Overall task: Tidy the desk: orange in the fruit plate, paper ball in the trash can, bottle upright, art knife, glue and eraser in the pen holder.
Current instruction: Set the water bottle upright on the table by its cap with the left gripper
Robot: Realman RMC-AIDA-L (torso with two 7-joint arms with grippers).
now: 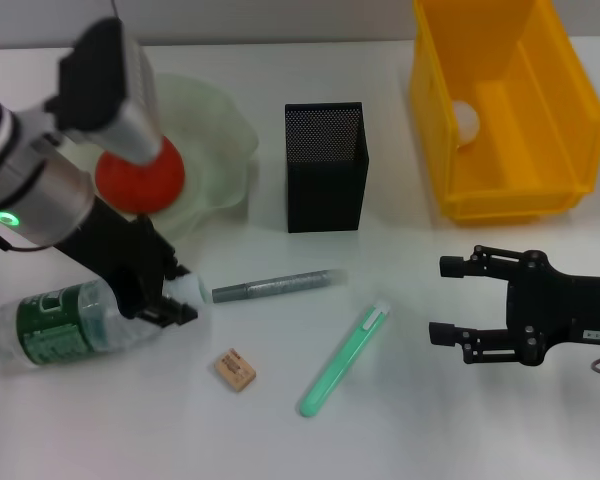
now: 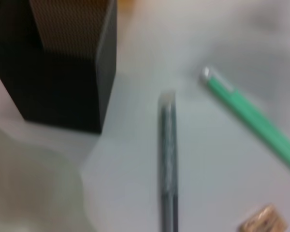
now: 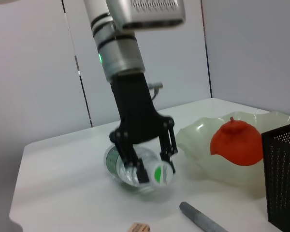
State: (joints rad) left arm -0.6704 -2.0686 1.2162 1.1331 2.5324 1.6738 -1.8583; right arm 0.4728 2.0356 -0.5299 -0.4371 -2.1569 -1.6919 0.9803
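Bottle: the bottle is lying on its side on the white desk, cap end toward the grey glue stick.
Left gripper: the left gripper is reaching down over the bottle's neck, fingers straddling it and closing on it near the cap.
Orange: the orange is sitting in the fruit plate.
Paper ball: the paper ball is lying inside the trash can.
Pen holder: the pen holder is standing upright between plate and bin.
Loose items: the eraser and the green art knife are lying on the desk near the glue stick.
Right gripper: the right gripper is hovering over the desk below the trash can, fingers spread, holding nothing.
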